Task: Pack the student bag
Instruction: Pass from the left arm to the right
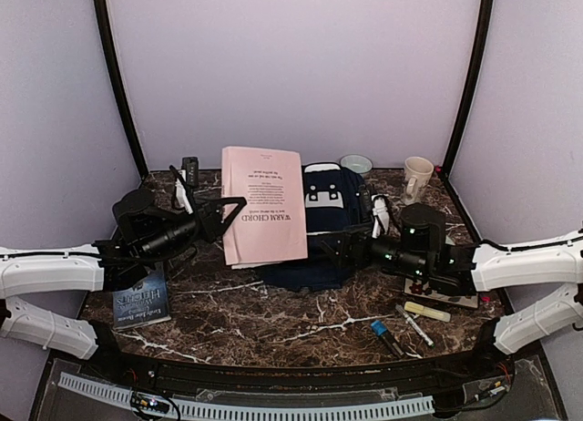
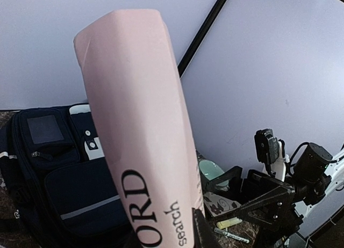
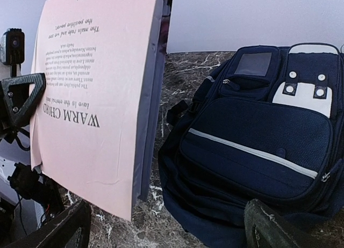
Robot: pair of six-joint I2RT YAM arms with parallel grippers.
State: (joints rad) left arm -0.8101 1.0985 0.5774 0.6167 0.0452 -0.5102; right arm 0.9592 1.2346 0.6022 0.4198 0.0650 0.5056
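Pink book (image 1: pixel 263 205) in left tool (image 1: pixel 230 213); right tool (image 3: pixel 166 229) (seemingly empty) agape.

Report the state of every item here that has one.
pink book, closed, held up tilted
left end effector, shut on the pink book
right end effector, open, empty
student bag, lying flat, front pocket closed
mug, upright
dark book, closed, lying flat
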